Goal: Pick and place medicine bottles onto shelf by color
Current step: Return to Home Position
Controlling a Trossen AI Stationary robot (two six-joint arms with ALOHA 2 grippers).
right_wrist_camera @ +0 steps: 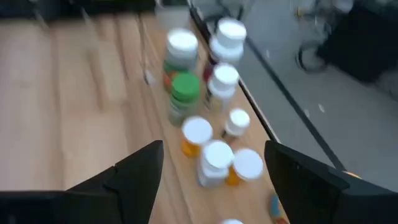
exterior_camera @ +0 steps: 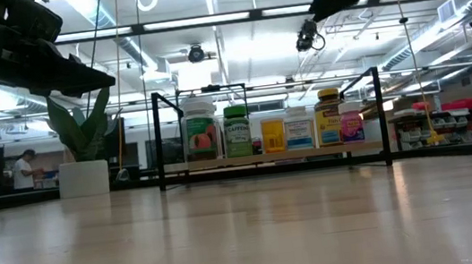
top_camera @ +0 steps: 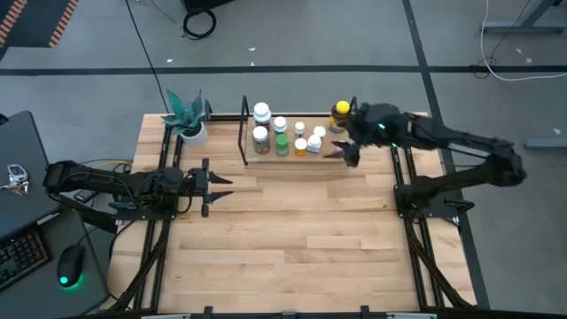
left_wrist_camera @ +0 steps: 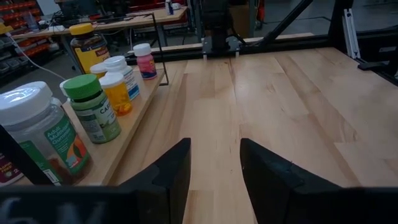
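Medicine bottles (top_camera: 285,135) upright together on black-rod shelf (exterior_camera: 222,162), mostly white-capped, green bottle (exterior_camera: 237,134) among them, yellow-capped amber bottle (exterior_camera: 331,118)

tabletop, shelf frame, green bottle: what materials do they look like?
Tabletop: pale wood planks with a satin finish; grain and board seams show.
Shelf frame: thin black rods, likely painted metal.
Green bottle: looks like glossy plastic, with a printed label.

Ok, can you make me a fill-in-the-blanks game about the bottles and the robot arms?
1. On the shelf, the amber bottle wears a ____ cap.
2. The plant grows in a ____ pot.
3. The left gripper and the right gripper both have their fingers ____, holding nothing.
Missing words: yellow; white; open.
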